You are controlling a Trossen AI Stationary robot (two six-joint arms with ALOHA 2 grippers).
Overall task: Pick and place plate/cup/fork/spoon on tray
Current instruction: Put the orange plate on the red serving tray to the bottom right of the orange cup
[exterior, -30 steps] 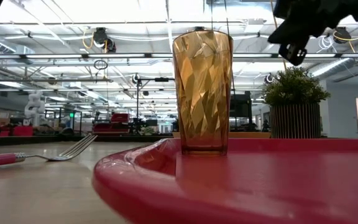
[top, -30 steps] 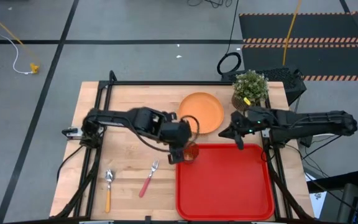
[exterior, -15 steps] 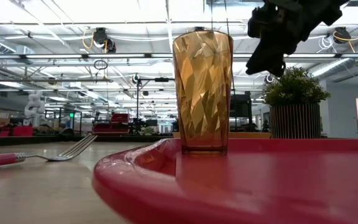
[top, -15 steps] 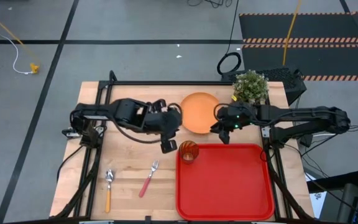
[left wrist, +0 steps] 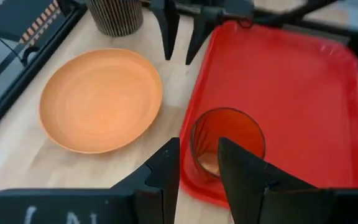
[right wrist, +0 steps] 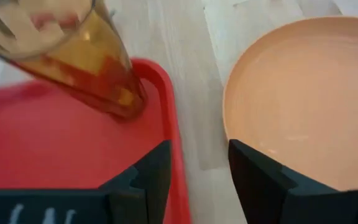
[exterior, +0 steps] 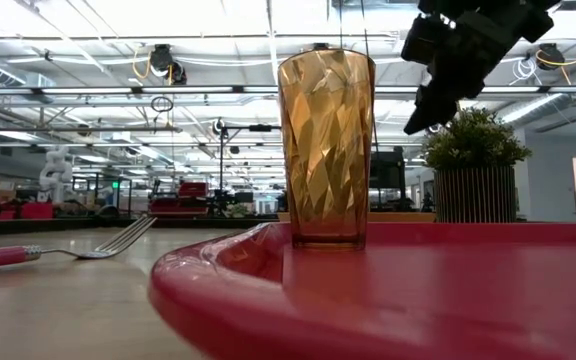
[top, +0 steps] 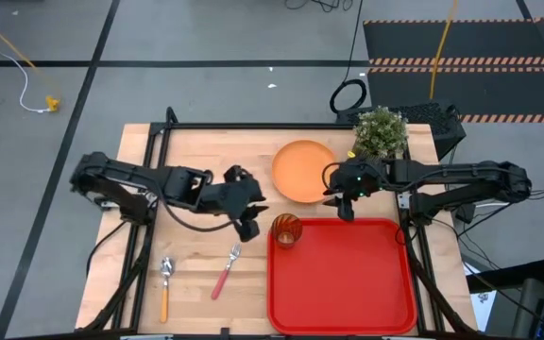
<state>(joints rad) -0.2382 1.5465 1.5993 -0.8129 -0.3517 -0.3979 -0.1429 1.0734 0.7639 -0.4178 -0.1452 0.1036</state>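
The amber cup (top: 286, 229) stands upright on its base in the far left corner of the red tray (top: 348, 279). The orange plate (top: 303, 171) lies flat on the table just beyond the tray. The fork (top: 225, 272) and the spoon (top: 164, 283) lie on the wood to the tray's left. My left gripper (top: 249, 223) hovers open just left of the cup (left wrist: 227, 143), touching nothing. My right gripper (top: 346, 200) is open above the gap between the plate's right rim (right wrist: 241, 106) and the tray's far edge. Nothing is between its fingers.
A potted green plant (top: 381, 132) stands at the far right of the table, close behind my right arm. A black frame runs along the table's sides. Bare wood lies between the fork and my left gripper and at the far left.
My left gripper has drawn back from the cup toward the table's left edge; the cup stays upright in the tray's corner. My right gripper has moved toward the table's left, from above the tray's far edge to beside the plate's right rim.
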